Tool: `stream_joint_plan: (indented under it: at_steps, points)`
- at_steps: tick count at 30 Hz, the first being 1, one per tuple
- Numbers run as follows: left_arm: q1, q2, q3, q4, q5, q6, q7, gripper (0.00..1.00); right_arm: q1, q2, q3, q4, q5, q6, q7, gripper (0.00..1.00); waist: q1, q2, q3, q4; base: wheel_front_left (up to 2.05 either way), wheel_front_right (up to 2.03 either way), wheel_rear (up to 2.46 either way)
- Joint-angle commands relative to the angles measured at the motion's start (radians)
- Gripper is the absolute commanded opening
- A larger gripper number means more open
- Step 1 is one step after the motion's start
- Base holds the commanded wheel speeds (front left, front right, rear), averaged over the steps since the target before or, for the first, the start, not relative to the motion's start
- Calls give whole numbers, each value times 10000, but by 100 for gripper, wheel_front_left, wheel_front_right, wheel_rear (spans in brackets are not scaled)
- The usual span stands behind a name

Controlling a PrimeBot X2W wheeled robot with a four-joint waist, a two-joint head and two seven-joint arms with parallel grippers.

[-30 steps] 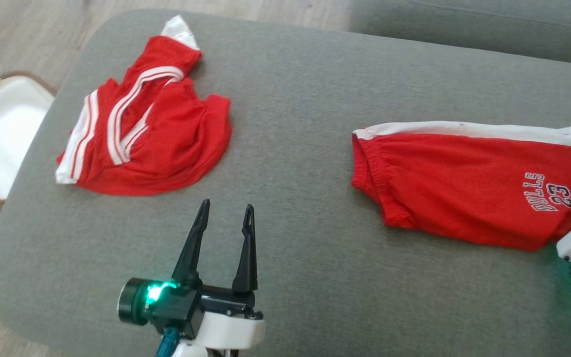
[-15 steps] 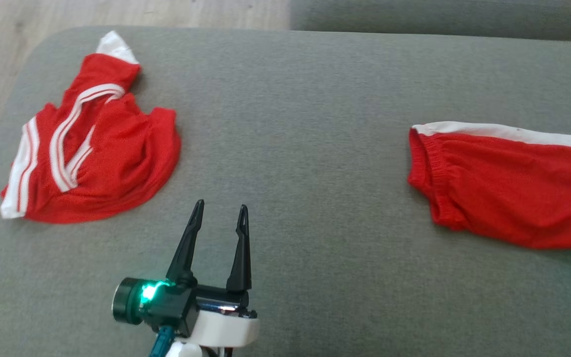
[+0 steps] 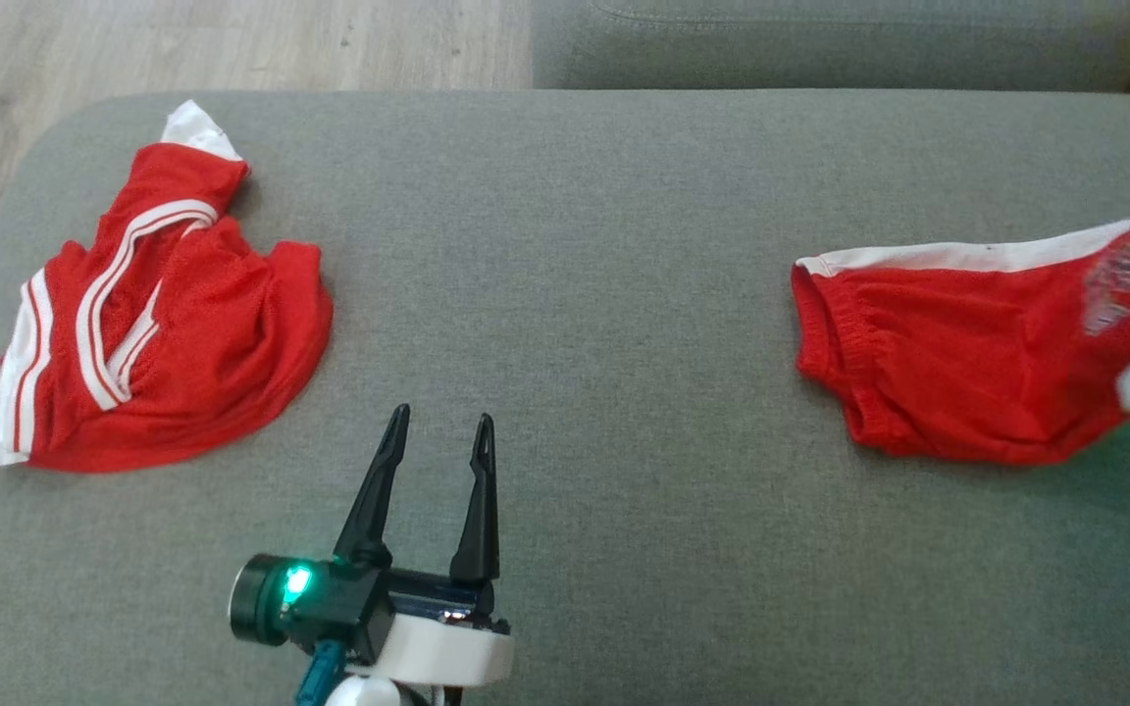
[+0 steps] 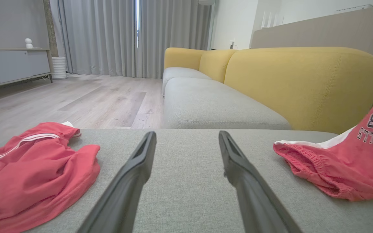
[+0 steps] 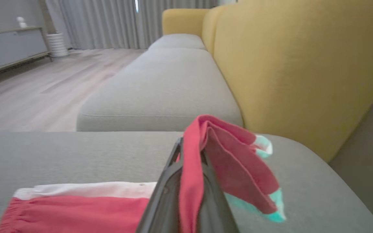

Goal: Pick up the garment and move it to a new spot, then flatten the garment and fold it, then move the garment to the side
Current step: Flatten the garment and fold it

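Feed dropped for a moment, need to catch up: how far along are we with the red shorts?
Done: the shorts lie mostly flat, possibly folded; I can't confirm. In hand: the right gripper is shut on their printed end, holding it above the cushion while the waistband end rests there. To do: folding that end over and releasing, then moving them aside. The left gripper hangs open, empty; the crumpled jersey lies untouched.

The red mesh shorts with a white side band (image 4: 342, 168) carry the readable print: the number "23" and the word "BULLS", in dark block characters edged in white. In the left wrist view both stand upside down, "23" above "BULLS", on the raised end of the cloth at that view's right edge. In the head view this lettering (image 3: 1119, 279) is a pale blur, too smeared to read.
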State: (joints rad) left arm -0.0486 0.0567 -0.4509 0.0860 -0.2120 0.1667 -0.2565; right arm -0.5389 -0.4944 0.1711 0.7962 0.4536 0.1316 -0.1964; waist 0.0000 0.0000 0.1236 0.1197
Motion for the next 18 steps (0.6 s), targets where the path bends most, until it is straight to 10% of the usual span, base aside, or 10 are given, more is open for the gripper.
stream_joint_plan:
  at_steps: [1, 12, 15, 18]
  points:
    - [-271, -63, 291, -265, -99, 4, -53, 100, -93, 0, 301, -633, -317, -9, 116, 0, 0, 0, -77, 72, 0, 0, 0]
    - [-164, -64, 159, -261, -460, -1, -53, 100, 1086, 1590, 2478, -3351, -1417, -9, 2284, 3, 0, 0, -234, 595, 0, 0, 0]
    - [-189, -64, 134, -292, -562, 35, -53, 100, 1336, 1729, 2728, -3469, -1342, -9, 2395, 100, 0, 0, -274, 678, 0, 0, 0]
    - [-123, -64, 194, -315, -627, 74, -53, 100, 1572, 1847, 2688, -3648, -1215, -9, 2170, 100, 0, 0, -381, 641, 0, 0, 0]
